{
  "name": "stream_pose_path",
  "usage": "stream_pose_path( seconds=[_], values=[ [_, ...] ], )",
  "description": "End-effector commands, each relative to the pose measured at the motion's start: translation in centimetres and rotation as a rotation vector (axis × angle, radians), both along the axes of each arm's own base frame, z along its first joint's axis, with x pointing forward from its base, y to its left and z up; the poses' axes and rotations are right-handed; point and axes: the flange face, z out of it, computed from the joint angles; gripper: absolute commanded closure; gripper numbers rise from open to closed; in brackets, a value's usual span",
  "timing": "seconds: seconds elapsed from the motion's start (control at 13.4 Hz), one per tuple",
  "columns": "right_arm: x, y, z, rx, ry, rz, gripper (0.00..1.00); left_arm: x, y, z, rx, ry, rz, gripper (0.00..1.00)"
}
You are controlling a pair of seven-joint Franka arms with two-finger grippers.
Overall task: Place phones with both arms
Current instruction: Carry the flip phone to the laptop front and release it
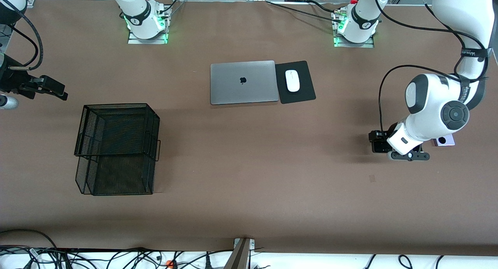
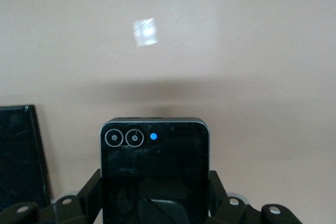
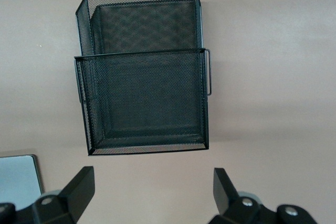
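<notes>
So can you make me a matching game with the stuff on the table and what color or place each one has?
Things:
1. mouse
2. laptop
3. mesh basket
4. flip phone

Descriptions:
A. silver, lid shut
B. held in the left gripper
C. white, on a black pad
D. black, toward the right arm's end of the table

Pairs: 1-C, 2-A, 3-D, 4-B

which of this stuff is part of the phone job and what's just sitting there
Part of the job:
- black flip phone, clamped in the left gripper
- lavender phone, beside that gripper
- slim black phone
- right gripper, open, waiting
- likely the black mesh organizer

Just lying about:
- silver laptop
- white mouse
- black mouse pad
</notes>
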Motion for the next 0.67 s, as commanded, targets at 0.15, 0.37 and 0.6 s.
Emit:
stream_pose_path(
  seconds=[0.15,0.37,0.6],
  values=[
    [-0.2,0.0,0.6,-0.002,0.002,0.001,0.00,1.2,-13.1,4.1,-0.026,-0.024,-0.125,0.67],
    [-0.2,0.0,0.5,-0.002,0.003,0.000,0.00,0.5,-23.3,2.5,-0.031,-0.030,-0.171,0.69],
    [-0.2,0.0,0.4,-0.002,0.005,0.003,0.00,-1.6,-32.3,-1.1,-0.026,-0.019,-0.130,0.69]
  ],
)
